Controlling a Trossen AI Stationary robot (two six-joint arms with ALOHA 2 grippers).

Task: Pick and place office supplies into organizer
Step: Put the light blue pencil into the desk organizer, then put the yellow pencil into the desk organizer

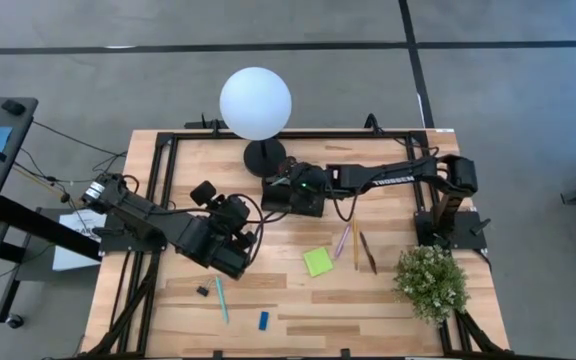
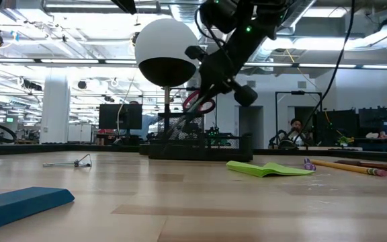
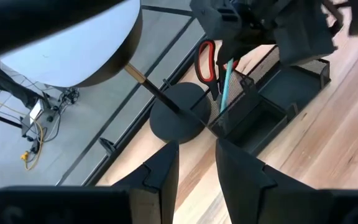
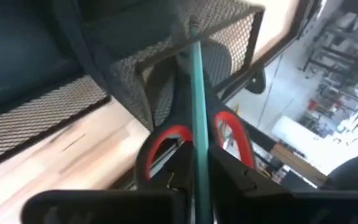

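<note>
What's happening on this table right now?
The right gripper holds a light-blue pen over the black organizer, where red-handled scissors already stand. The left gripper hovers nearby, open and empty. Still on the table: a sticky pad, pencils, another pen, an eraser and a clip.

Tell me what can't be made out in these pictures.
- Organizer: in the high view the right gripper covers it, so its contents stay hidden there.
- Pen: its lower end is cut off by the right wrist view's bottom edge.
- Clip: too small in the high view to show its shape.
- Left gripper: empty, fingers apart.
</note>
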